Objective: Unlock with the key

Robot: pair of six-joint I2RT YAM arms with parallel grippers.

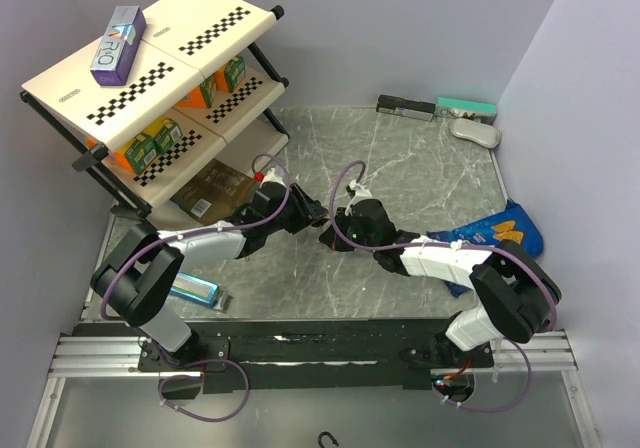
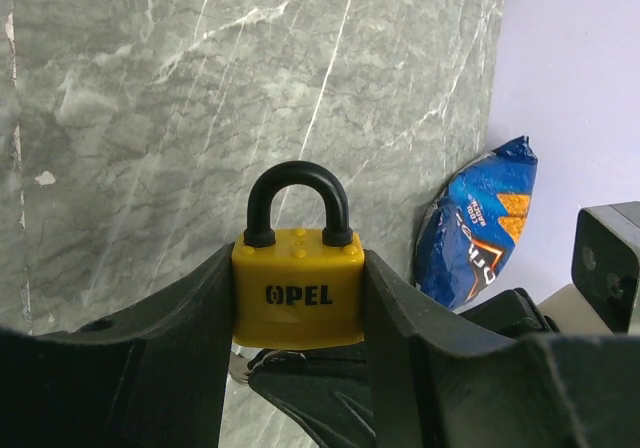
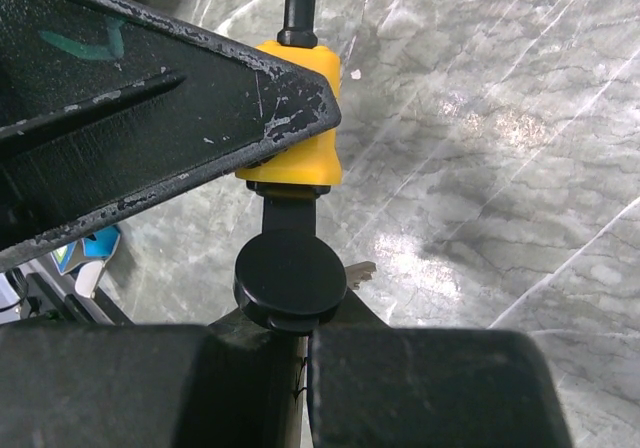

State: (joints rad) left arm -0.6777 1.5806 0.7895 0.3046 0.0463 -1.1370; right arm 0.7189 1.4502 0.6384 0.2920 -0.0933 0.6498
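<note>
- Your left gripper [image 1: 312, 212] has its jaws pinching the yellow padlock [image 2: 298, 293] by its two side faces; the fingers [image 2: 185, 343] cover both sides, leaving the front face and the black shackle [image 2: 298, 203] exposed past the tips
- The padlock is held above the table [image 2: 150, 98], between the two grippers, with its shackle pointing away from the left jaws and its bottom edge facing the right gripper [image 3: 300, 333]
- Your right jaws are pressed together on the round black head of the key [image 3: 290, 278]; the key's neck runs straight out from those tips and meets the underside of the padlock body
- A sliver of silver metal shows just beside the key head; you cannot tell what it is
- Ahead of the left jaws, open marble stretches to the far wall
- Off to the right of the left jaws, a blue chip bag [image 2: 480, 228] lies at the wall, partly under the right arm
- The shelf rack [image 1: 150, 98] stands back beside the left arm, well apart from both sets of jaws
</note>
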